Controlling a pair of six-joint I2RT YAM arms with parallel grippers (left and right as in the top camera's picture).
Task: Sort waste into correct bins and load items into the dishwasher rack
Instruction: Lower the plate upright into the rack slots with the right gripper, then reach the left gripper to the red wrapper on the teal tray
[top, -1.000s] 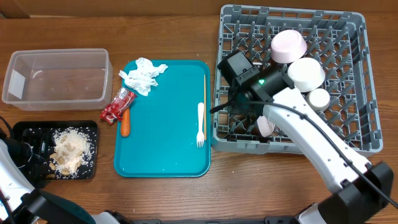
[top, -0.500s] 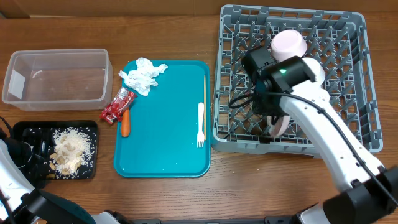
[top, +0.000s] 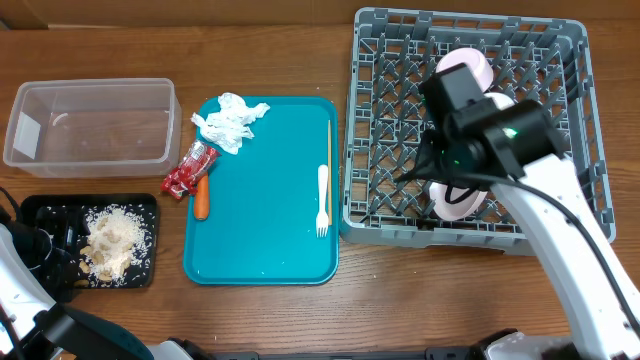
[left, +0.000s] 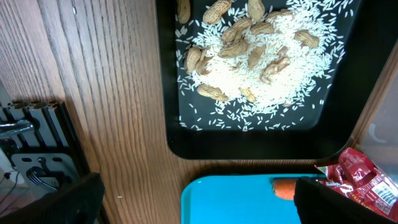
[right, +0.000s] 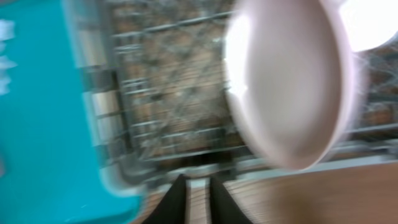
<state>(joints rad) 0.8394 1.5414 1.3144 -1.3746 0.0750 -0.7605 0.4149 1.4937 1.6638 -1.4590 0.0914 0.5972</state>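
Since a second ago the right arm has swung a little to the right over the dishwasher rack (top: 575, 120). A pale pink bowl (top: 455, 200) now stands on its edge at the rack's near wall, just under the arm.

On the teal tray (top: 265, 230) there still lie a white fork (top: 322, 200), a chopstick (top: 329, 150) and a crumpled napkin (top: 230, 120).

In the left wrist view, the left gripper (left: 199, 196) is wide open and empty. It hangs above the gap between the black tray (left: 174, 140), which holds rice and peanuts (left: 255, 56), and the teal tray's corner.

In the right wrist view, the picture is blurred. The right gripper (right: 198, 196) seems to carry nothing, but I cannot tell how far apart its jaws are. The bowl is close in front of it.

The risk: the arm or its cable brushes the bowl while it pulls away, and the bowl tips flat.
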